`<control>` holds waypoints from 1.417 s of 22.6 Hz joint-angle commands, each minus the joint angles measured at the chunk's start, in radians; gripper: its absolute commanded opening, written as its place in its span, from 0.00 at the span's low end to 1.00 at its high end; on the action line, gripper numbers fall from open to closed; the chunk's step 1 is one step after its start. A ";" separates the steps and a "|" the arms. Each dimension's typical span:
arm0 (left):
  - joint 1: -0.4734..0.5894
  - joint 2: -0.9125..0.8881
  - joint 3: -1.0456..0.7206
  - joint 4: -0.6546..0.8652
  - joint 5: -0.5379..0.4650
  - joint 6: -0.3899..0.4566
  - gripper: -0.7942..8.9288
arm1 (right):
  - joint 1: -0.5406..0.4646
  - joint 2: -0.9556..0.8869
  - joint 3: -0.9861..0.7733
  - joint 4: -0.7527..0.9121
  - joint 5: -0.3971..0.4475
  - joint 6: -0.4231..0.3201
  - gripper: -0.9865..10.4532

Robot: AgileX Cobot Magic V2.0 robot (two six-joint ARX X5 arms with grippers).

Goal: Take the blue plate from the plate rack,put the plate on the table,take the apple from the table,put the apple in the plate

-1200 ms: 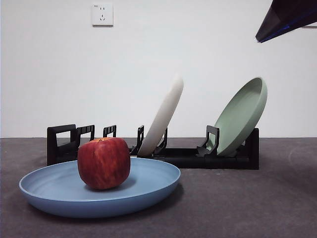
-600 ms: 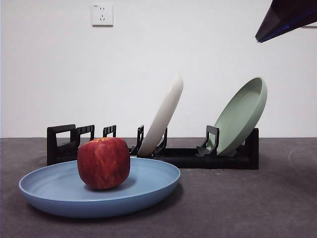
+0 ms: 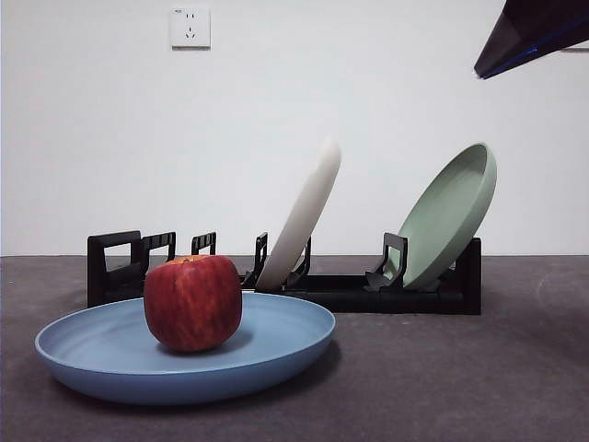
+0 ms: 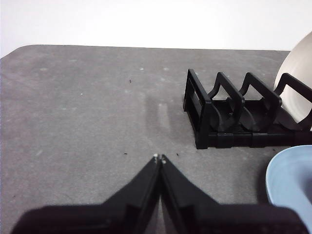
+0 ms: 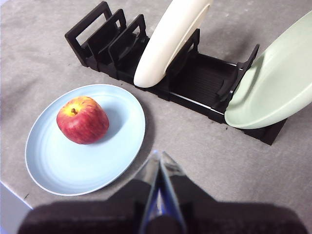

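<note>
The blue plate (image 3: 267, 345) lies flat on the table (image 3: 460, 387) in front of the plate rack (image 3: 368, 293), and the dark red apple (image 3: 192, 303) rests inside it. From the right wrist view the apple (image 5: 82, 120) sits left of centre in the blue plate (image 5: 117, 146), beside the rack (image 5: 195, 83). My right gripper (image 5: 159, 156) hangs shut and empty high above the table near the plate; in the front view it is a dark tip (image 3: 534, 35) at the top right. Shut and empty too, my left gripper (image 4: 159, 158) hovers over bare table off the rack's boxy end (image 4: 204, 114), with a sliver of the blue plate (image 4: 292, 180) in sight.
A cream-white plate (image 3: 304, 216) leans in the rack's middle slots and a pale green plate (image 3: 451, 216) leans at its right end. A wall socket (image 3: 190, 27) sits on the white wall behind. The table's near edge shows at a corner of the right wrist view.
</note>
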 commanded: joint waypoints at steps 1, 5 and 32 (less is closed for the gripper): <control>0.003 -0.003 -0.013 0.000 0.008 -0.006 0.08 | 0.000 -0.002 -0.006 0.005 0.000 0.006 0.07; 0.003 -0.003 -0.013 0.000 0.008 -0.006 0.08 | 0.000 -0.002 -0.006 0.005 -0.001 0.006 0.07; 0.003 -0.003 -0.013 0.001 0.008 -0.006 0.08 | -0.406 -0.790 -0.747 0.394 0.045 -0.089 0.08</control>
